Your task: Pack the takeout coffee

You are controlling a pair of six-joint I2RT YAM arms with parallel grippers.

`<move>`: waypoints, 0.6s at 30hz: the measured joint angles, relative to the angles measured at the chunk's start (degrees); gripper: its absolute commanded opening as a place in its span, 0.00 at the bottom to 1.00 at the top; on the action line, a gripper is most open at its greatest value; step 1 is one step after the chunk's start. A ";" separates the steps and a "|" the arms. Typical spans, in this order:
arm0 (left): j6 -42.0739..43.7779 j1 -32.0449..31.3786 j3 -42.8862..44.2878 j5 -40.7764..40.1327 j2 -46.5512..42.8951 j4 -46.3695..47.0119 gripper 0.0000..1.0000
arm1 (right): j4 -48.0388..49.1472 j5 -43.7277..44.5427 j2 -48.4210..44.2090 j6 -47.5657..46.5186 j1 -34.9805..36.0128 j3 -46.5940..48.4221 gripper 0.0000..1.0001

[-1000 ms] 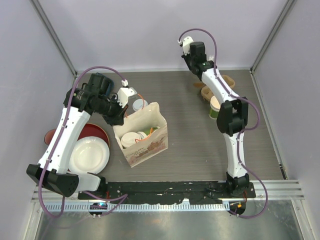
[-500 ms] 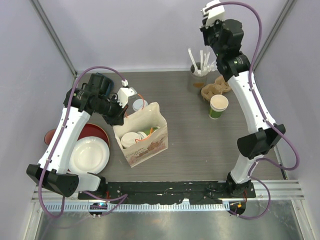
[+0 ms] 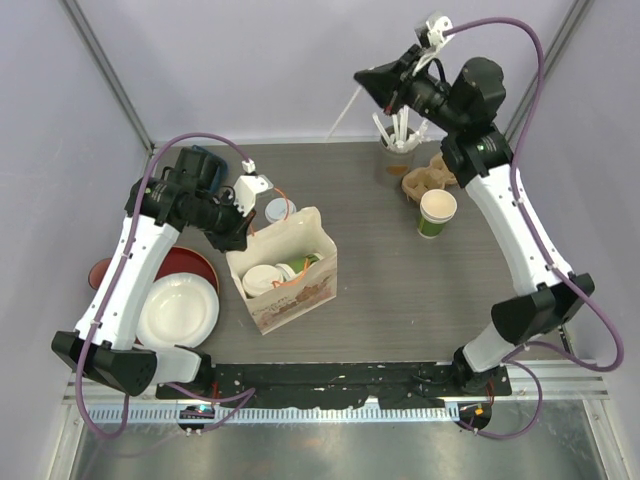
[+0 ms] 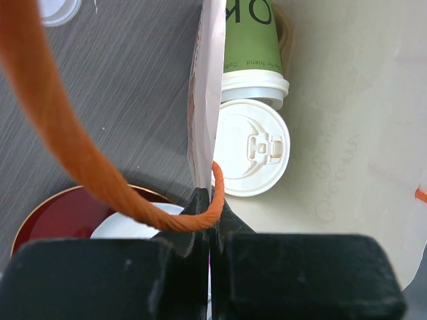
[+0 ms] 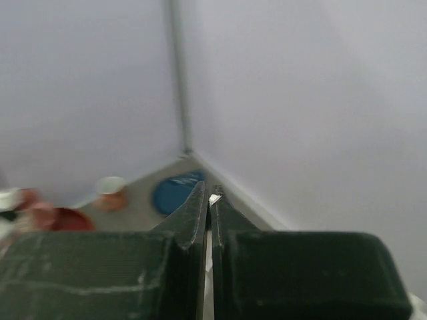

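Paper bag (image 3: 290, 275) stands upright, left of table centre. My left gripper (image 3: 236, 232) is clamped flat on the bag's rim at its 10 o'clock side, and the orange handle (image 4: 73, 153) loops over the fingertips.

Inside the bag are a white-lidded cup (image 4: 251, 157), seen lid-on, and a green-sleeved cup (image 4: 251, 40) lying on its side at 2 o'clock of it, lids touching.

My right gripper (image 3: 368, 78) is raised high at the table's 1 o'clock. It is narrowed to a sliver on a white straw (image 3: 343, 112), which hangs toward 7 o'clock.

The straw holder (image 3: 398, 148) sits on the table under that arm with more straws standing in it. The cardboard carrier (image 3: 432, 178) is just beside it at 4 o'clock, its contents unreadable. An open cup (image 3: 437, 213) with green sides is at 6 o'clock of the carrier, its inside pale.

The red plate (image 3: 195, 265) and white plate (image 3: 180, 312) overlap at 9 o'clock of the bag.
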 measured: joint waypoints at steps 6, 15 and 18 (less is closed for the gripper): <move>0.00 0.00 0.00 0.00 0.00 0.00 0.00 | 8.59 -22.21 -7.52 10.86 9.25 -5.40 0.01; -0.07 0.00 0.00 -0.02 0.00 0.00 0.00 | 0.57 -36.81 -10.36 7.93 14.40 -4.46 0.01; -0.07 0.00 0.00 -0.04 -0.04 0.00 0.00 | -4.26 -39.12 -9.94 5.25 14.40 -3.52 0.01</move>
